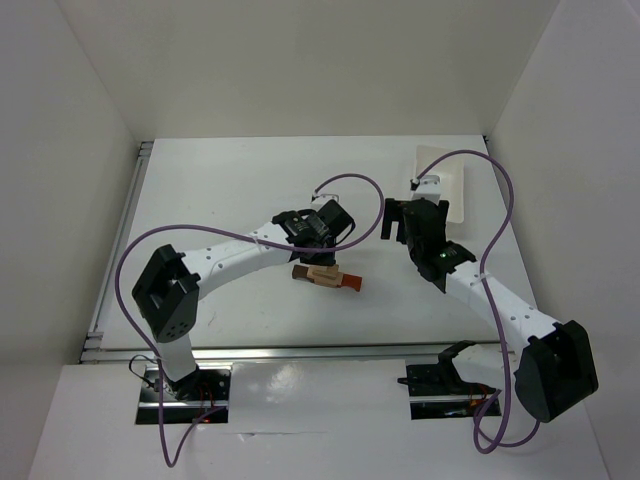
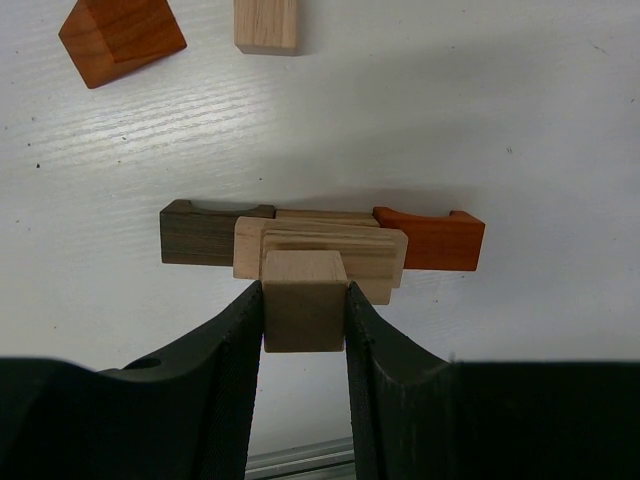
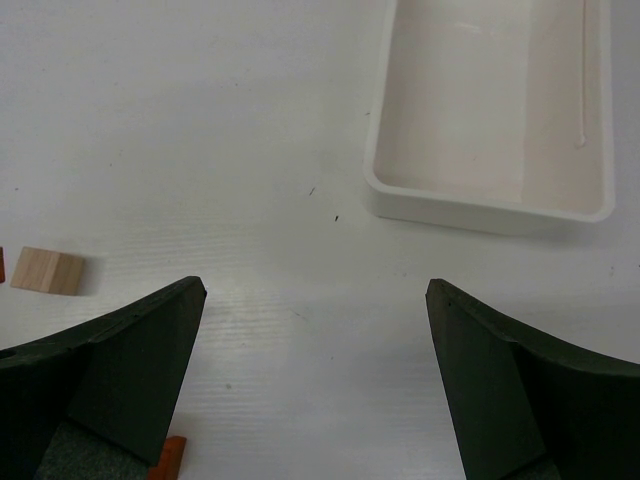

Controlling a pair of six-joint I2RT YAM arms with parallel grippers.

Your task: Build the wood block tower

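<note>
The wood block tower (image 1: pixel 325 277) stands mid-table: a dark brown bar (image 2: pixel 205 235) and a reddish-orange bar (image 2: pixel 435 240) end to end, with light tan pieces (image 2: pixel 330 250) stacked across their middle. My left gripper (image 2: pixel 305 295) is shut on a small tan block (image 2: pixel 305 320), held right over the near side of that stack. In the top view the left gripper (image 1: pixel 318 243) hangs just behind the tower. My right gripper (image 3: pixel 315 300) is open and empty above bare table, to the tower's right (image 1: pixel 400 222).
A reddish-orange wedge (image 2: pixel 120 35) and a loose tan block (image 2: pixel 267 25) lie beyond the tower; that tan block (image 3: pixel 45 270) also shows at the right wrist view's left edge. A white tray (image 3: pixel 490 195) sits at the back right (image 1: pixel 455 185). White walls enclose the table.
</note>
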